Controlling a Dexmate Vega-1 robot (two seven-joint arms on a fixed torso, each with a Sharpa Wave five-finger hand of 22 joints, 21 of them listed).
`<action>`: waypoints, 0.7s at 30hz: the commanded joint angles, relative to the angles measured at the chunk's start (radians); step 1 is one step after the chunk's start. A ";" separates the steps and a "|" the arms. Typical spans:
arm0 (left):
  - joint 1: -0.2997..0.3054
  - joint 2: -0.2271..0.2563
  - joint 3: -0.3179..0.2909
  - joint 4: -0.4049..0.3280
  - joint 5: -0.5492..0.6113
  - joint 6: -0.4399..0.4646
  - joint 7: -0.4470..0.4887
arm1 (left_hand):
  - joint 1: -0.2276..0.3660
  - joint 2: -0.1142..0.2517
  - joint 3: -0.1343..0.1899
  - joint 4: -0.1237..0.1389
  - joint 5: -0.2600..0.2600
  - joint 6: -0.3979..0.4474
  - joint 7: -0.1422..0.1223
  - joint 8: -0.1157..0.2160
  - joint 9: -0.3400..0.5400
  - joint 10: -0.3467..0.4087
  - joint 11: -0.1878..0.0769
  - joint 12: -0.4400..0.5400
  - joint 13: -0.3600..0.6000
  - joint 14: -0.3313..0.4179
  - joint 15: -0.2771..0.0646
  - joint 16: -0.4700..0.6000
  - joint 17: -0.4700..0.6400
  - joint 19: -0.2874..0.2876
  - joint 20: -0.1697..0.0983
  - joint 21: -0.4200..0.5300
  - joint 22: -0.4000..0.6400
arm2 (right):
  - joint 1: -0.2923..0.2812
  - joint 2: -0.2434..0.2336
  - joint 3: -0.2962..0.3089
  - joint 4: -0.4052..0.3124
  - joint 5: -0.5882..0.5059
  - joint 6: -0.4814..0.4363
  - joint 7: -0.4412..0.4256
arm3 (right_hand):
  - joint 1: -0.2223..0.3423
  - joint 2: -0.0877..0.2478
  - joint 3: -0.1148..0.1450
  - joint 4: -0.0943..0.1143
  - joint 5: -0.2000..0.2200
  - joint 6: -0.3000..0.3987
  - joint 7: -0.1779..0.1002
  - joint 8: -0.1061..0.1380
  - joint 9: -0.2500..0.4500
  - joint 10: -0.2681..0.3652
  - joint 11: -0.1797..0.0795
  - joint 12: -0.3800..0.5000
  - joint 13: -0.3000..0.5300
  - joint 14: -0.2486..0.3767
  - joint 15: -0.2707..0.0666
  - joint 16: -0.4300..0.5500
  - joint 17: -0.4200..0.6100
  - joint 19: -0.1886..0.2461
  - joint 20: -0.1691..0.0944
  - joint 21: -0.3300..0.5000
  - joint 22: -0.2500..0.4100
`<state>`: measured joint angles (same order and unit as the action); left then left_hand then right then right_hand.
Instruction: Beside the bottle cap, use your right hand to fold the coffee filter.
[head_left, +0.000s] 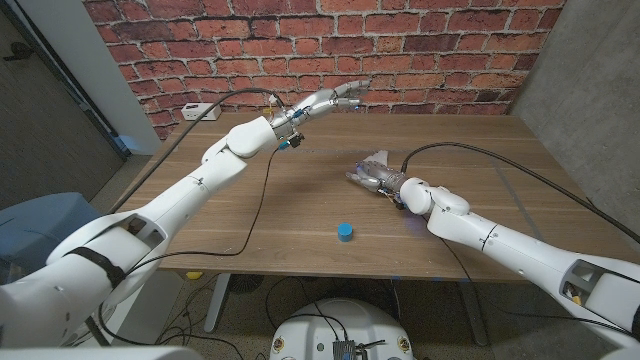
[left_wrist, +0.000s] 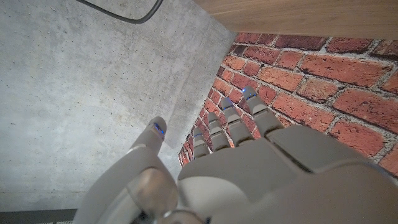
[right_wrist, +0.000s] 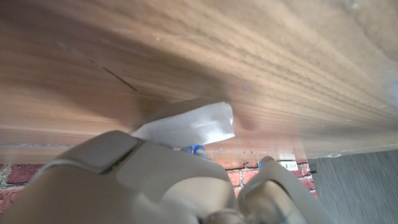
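Note:
A white coffee filter (head_left: 376, 160) lies crumpled on the wooden table (head_left: 480, 140), right of centre. My right hand (head_left: 385, 182) is on its near side and holds it, with part of the paper raised off the wood. In the right wrist view a flap of the filter (right_wrist: 193, 126) sticks out past the back of my right hand (right_wrist: 155, 180), whose fingers are hidden. The blue bottle cap (head_left: 345, 232) stands nearer the front edge, a short way from the filter. My left hand (head_left: 335, 98) hangs over the table's far edge by the brick wall, fingers stretched and apart, holding nothing (left_wrist: 249, 168).
A white power strip (head_left: 200, 110) sits at the table's back left corner. A black cable (head_left: 262, 190) runs from my left arm across the table to its front edge. Another cable (head_left: 500, 158) arcs over the right side. A brick wall stands behind the table.

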<state>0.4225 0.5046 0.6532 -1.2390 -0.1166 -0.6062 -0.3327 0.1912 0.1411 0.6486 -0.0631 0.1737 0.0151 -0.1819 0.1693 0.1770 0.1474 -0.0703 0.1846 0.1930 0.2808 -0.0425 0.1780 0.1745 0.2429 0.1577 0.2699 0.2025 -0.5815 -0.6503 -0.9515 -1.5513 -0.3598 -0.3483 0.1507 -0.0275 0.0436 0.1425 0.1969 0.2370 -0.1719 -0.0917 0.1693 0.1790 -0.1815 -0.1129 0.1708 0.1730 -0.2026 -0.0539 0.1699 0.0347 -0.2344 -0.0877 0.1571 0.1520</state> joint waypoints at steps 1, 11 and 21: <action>0.012 0.013 -0.003 -0.040 0.001 0.016 -0.004 | -0.010 0.003 0.005 0.009 -0.002 -0.019 -0.003 0.002 0.002 -0.006 0.001 0.006 0.005 0.006 -0.005 0.007 0.004 0.001 0.009 0.004 0.005 | 0.061 0.023 -0.091 0.046 -0.039 -0.117 0.250 | -0.008 0.011 -0.033 0.004 0.014 -0.246 -0.019 -0.002 0.005 -0.385 -0.001 0.013 0.012 -0.431 -0.053 0.012 0.175 -0.365 -0.080 0.020 0.024; 0.015 0.020 0.001 -0.061 0.011 0.038 -0.005 | -0.018 0.003 0.005 0.018 -0.003 -0.046 -0.005 0.001 0.002 -0.024 0.004 0.005 0.005 0.000 0.007 0.005 0.005 -0.001 0.016 0.004 0.006 | 0.003 -0.025 -0.007 -0.015 0.021 -0.069 0.140 | -0.006 0.022 -0.061 0.003 0.022 -0.253 -0.028 0.006 0.006 -0.381 0.009 0.022 0.012 -0.417 -0.041 0.022 0.174 -0.352 -0.064 0.032 0.024; 0.028 0.033 -0.003 -0.087 0.019 0.066 0.006 | -0.026 0.001 0.005 0.027 -0.003 -0.060 -0.011 0.005 0.002 -0.033 0.004 0.008 0.005 -0.002 0.014 0.006 0.005 -0.002 0.020 0.003 0.006 | -0.106 -0.076 0.184 -0.032 0.253 0.223 -0.002 | 0.062 0.071 -0.102 -0.042 0.064 -0.063 -0.045 0.052 0.003 -0.190 0.049 0.065 0.010 -0.233 0.019 0.064 0.154 -0.105 0.022 0.082 0.018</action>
<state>0.4399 0.5258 0.6518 -1.3015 -0.1058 -0.5705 -0.3351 0.1762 0.1399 0.6520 -0.0437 0.1737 -0.0383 -0.1856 0.1693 0.1771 0.1171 -0.0671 0.1847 0.1929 0.2718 -0.0336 0.1780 0.1744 0.2389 0.1723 0.2699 0.2073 -0.5843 -0.6758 -0.9431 -1.5592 -0.2975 -0.3618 0.2505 0.0065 0.0684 0.0385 0.1697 0.2887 -0.1705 -0.1323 0.2096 0.1801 -0.1980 -0.1017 0.1691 0.0353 -0.2512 -0.1017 0.1697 0.0348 -0.2878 -0.1415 0.1368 0.1520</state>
